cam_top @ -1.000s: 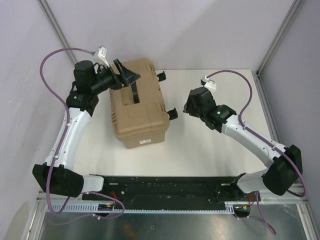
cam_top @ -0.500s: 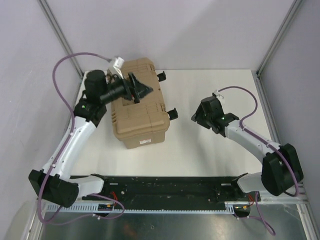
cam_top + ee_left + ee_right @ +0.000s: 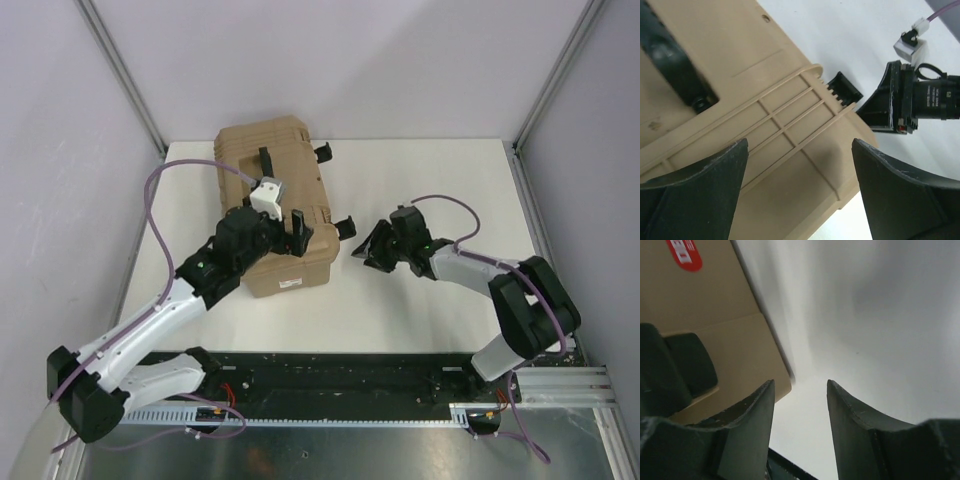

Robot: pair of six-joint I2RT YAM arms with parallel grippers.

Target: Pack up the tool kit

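Observation:
The tan toolbox (image 3: 262, 170) stands closed at the back left of the table, its black handle (image 3: 266, 163) flat on the lid. Two black latches (image 3: 346, 227) stick out from its right side. No tools show. My left gripper (image 3: 295, 230) is open and empty above the lid's near right part; in the left wrist view (image 3: 799, 145) the ribbed lid (image 3: 765, 100) and a latch (image 3: 844, 87) lie below it. My right gripper (image 3: 364, 252) is half open and empty, low on the table beside the near latch. In the right wrist view (image 3: 800, 384) the box's wall (image 3: 725, 300) and latch (image 3: 690, 370) are on the left.
A red sticker (image 3: 684, 252) marks the box's right wall. White table (image 3: 440, 190) stretches right of the box. A black rail (image 3: 330, 375) runs along the near edge. Grey walls and metal posts (image 3: 120, 75) close the sides.
My left arm has swung from the box's far left end to over its near right part. My right arm has dropped and moved left toward the near latch.

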